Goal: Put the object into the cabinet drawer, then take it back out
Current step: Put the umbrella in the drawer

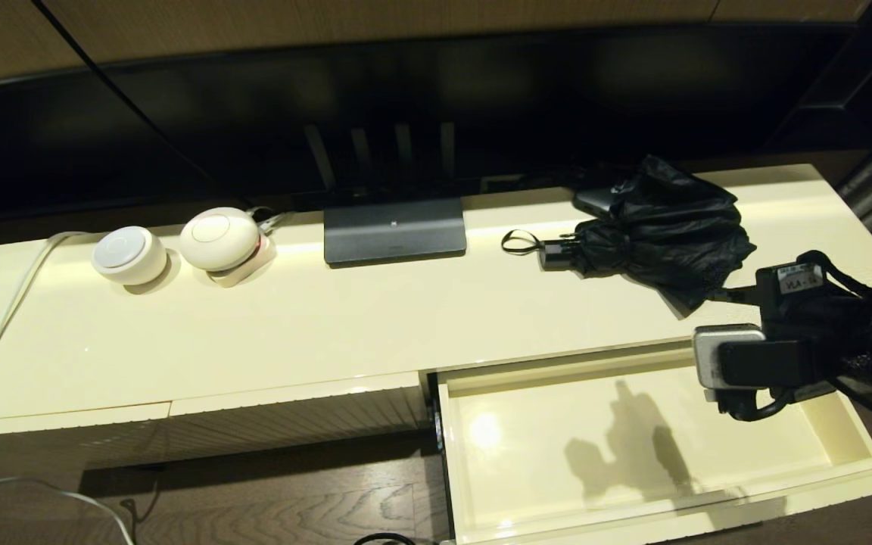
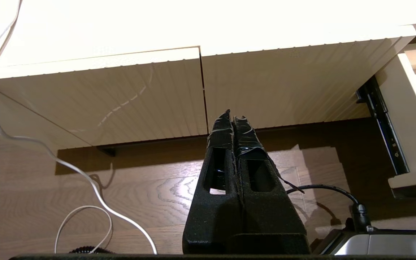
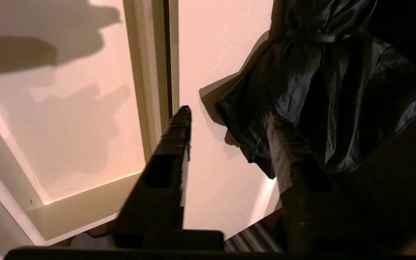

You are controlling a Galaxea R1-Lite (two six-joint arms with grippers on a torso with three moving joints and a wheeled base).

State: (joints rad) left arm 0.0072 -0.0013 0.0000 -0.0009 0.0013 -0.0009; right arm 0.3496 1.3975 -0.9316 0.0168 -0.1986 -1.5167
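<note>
- A glossy cream cabinet top fills the head view, with a dark screen behind it.
- The cabinet drawer stands pulled out at about 5 o'clock in that view. Its pale floor is bare, with only the arm's shadow on it.
- The umbrella, black with loose baggy fabric, lies on the cabinet top at about 2 o'clock. Its short handle and thin wrist loop point toward 9 o'clock. It is not in the drawer.
- The right gripper hovers over the drawer's back right corner, beside the umbrella. Its jaws are parted and grasp nothing; one finger is over bare cream surface, the other finger overlaps the fabric's near edge.
- The left gripper is parked high in front of the closed ribbed panels, jaws pressed together and empty.
- The step in hand appears to be reaching for the umbrella.
- To do it well, the jaws should likely straddle the firmer bundled body near the handle, not a loose fold, which could slip or drag.
- A small dark box lies touching the umbrella's far side; avoid catching it.
- Lift clear of the drawer's back wall before lowering inside.
</note>
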